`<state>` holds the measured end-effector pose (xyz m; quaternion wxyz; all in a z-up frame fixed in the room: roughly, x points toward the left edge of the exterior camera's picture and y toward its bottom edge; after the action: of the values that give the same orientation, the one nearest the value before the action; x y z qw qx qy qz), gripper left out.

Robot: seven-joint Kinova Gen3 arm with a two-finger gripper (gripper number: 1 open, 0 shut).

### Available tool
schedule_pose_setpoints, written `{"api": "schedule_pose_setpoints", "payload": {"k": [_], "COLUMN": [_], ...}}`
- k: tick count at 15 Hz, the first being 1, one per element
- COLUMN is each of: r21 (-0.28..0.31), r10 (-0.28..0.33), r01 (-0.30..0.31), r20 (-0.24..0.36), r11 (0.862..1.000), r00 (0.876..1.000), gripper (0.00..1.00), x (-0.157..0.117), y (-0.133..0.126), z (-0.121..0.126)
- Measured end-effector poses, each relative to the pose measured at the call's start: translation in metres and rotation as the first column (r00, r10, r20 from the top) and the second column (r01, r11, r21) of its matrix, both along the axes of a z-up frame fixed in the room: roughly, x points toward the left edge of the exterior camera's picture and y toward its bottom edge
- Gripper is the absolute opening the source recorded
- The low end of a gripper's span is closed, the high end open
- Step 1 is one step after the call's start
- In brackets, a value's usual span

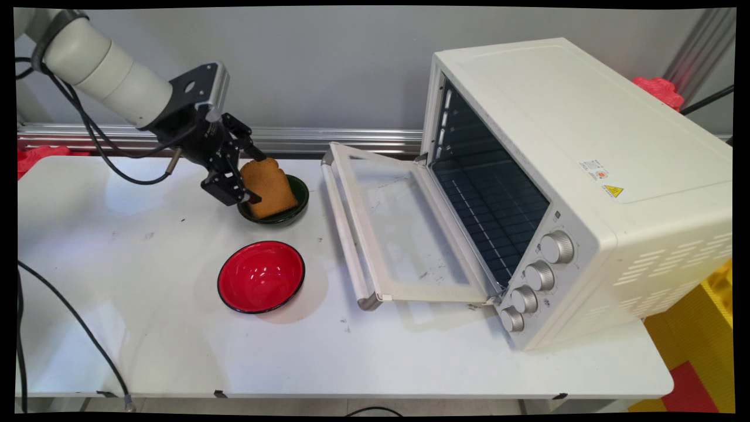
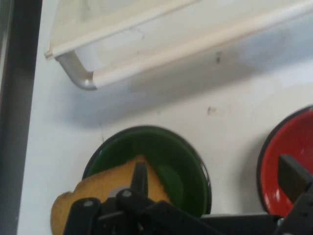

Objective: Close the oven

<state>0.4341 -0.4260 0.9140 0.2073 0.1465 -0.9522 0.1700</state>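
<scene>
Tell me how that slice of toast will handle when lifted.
The toast slice looks stiff: it stands on edge in the green bowl without sagging. Probably light and somewhat crumbly, so the fingers beside it could crack it if they squeeze hard.

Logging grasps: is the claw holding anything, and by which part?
No: the claw is open beside the toast, above the green bowl.

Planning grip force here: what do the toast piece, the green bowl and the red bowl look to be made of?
Toast: matte, evenly tan, no crumb texture; likely a foam or plastic replica, not certain. Green bowl: dark glossy surface with soft highlights; glazed ceramic or melamine, hard either way. Red bowl: shiny red inside with sharp reflections and a black rim; lacquered plastic or melamine by the look.
</scene>
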Motion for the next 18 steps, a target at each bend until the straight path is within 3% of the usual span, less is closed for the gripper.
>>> {"api": "schedule_pose_setpoints", "payload": {"k": [6,13,14,18], "r21": [0.056,0.121,0.134,0.172], "r10": [0.101,0.197,0.209,0.238], "r01": [-0.095,-0.177,-0.185,-0.204], "r20": [-0.118,-0.186,-0.195,-0.212], "r11": [0.994,0.977,0.974,0.964], "r00": [0.988,0.963,0.958,0.948], "gripper": [1.00,1.00,0.00,0.00], "x": [-0.016,-0.023,-0.024,-0.025], "y": [-0.003,-0.004,-0.005,-0.005], "z": [0.004,-0.002,-0.003,-0.007]}}
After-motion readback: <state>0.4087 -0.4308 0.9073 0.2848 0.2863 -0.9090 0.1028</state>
